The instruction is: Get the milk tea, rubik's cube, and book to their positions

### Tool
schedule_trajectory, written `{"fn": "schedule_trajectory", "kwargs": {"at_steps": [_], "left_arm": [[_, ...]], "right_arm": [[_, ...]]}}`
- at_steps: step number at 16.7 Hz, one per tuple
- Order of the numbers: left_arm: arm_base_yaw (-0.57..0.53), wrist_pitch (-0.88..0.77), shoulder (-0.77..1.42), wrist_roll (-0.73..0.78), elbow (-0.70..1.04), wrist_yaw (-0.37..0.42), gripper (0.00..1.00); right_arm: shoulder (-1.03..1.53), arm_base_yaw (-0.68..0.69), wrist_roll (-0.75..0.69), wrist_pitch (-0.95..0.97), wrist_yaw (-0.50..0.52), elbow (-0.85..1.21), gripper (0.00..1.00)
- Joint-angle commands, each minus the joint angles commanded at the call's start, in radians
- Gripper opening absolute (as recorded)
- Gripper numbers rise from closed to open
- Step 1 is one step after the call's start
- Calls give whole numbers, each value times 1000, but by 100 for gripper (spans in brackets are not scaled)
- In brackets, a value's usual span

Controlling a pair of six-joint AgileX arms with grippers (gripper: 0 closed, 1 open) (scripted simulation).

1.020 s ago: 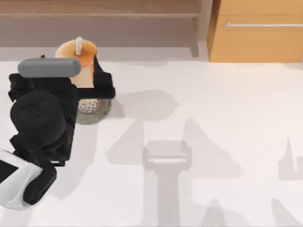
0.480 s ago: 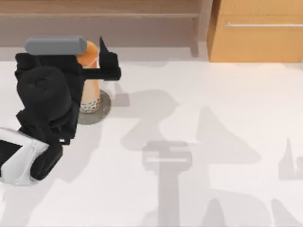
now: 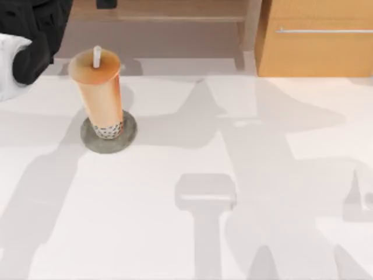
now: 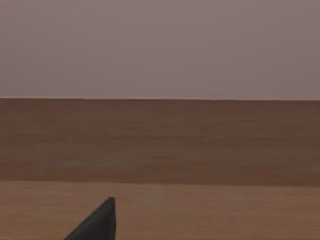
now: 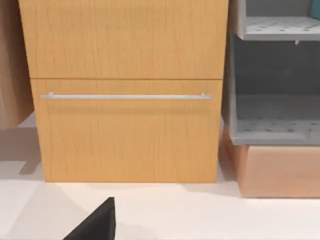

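Observation:
The milk tea point(image 3: 100, 93), a tall cup of orange-tan drink with an orange lid and white straw, stands upright on the grey disc position point(image 3: 128, 137) at the table's back left. Nothing holds it. My left arm point(image 3: 29, 35) is raised at the far back left corner, apart from the cup. One dark fingertip point(image 4: 100, 222) of its open gripper shows against a brown wooden surface. The right gripper's fingertip point(image 5: 97, 222) shows before a wooden drawer front, and that gripper is open with nothing in it. The rubik's cube and the book are out of view.
A wooden cabinet point(image 3: 317, 38) with a metal drawer handle point(image 5: 125, 96) stands at the back right. A low wooden shelf point(image 3: 157, 17) runs along the back. Grey shelving point(image 5: 275, 75) sits beside the cabinet. Arm shadows lie across the white table point(image 3: 233, 175).
My left gripper let go of the milk tea and pulled up and away toward the back left corner. The cup stays upright on the grey disc.

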Motion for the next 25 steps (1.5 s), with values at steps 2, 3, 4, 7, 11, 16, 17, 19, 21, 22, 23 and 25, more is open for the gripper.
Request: {"fn": "schedule_trajectory", "kwargs": {"at_steps": [2,3,4,7,11,16,17,19,21,22,23,25], "left_arm": [[79,-219,13,6,101,40,100],[121,-326,18,10,142,61,100],[163,-436,24,16,179,83,100],[289,-785,37,36,257,146,100],[447,-1199,50,68,276,223,100],[586,-1508,56,99,236,287,100],[602,-1540,55,103,228,294,100],[619,-1574,54,107,218,302,100],[619,-1575,54,107,217,302,100],[619,-1575,54,107,217,302,100],[619,-1575,54,107,217,302,100],[615,-1570,54,106,217,300,100]], "right_arm": [[0,0,0,0,0,0,100],[0,0,0,0,0,0,100],[0,0,0,0,0,0,100],[0,0,0,0,0,0,100],[0,0,0,0,0,0,100],[0,0,0,0,0,0,100],[0,0,0,0,0,0,100],[0,0,0,0,0,0,100],[0,0,0,0,0,0,100],[0,0,0,0,0,0,100],[0,0,0,0,0,0,100],[0,0,0,0,0,0,100]]}}
